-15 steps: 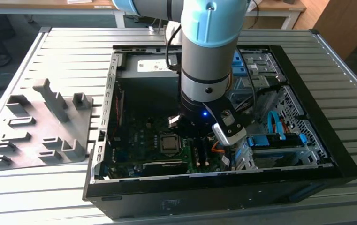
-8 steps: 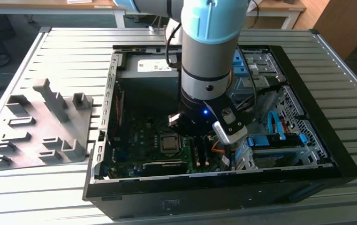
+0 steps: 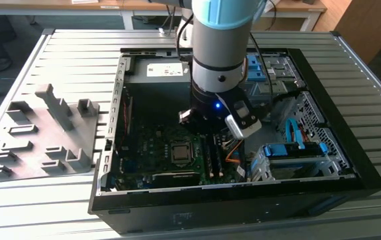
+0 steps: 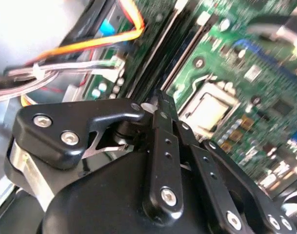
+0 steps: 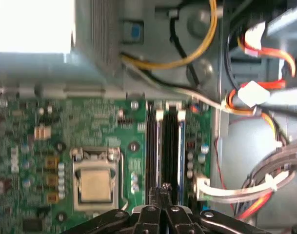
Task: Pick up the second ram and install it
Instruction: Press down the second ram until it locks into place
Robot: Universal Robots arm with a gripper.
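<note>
In the exterior view, the grey robot arm reaches down into the open black desktop computer case [image 3: 120, 150] on the slatted metal table [image 3: 350, 55], its black gripper [image 3: 210, 131] low over the green motherboard [image 3: 151, 150], just above the long black memory slots [image 3: 212, 155]. In the second wrist view, the black gripper fingers [image 4: 160, 117] are pressed together with nothing visible between them, their tips over the slots [image 4: 158, 51]. In the first wrist view, the joined fingertips [image 5: 163, 190] sit directly above the second ram [image 5: 170, 146], a narrow dark strip lying seated in its slot beside the silver processor socket [image 5: 95, 180].
</note>
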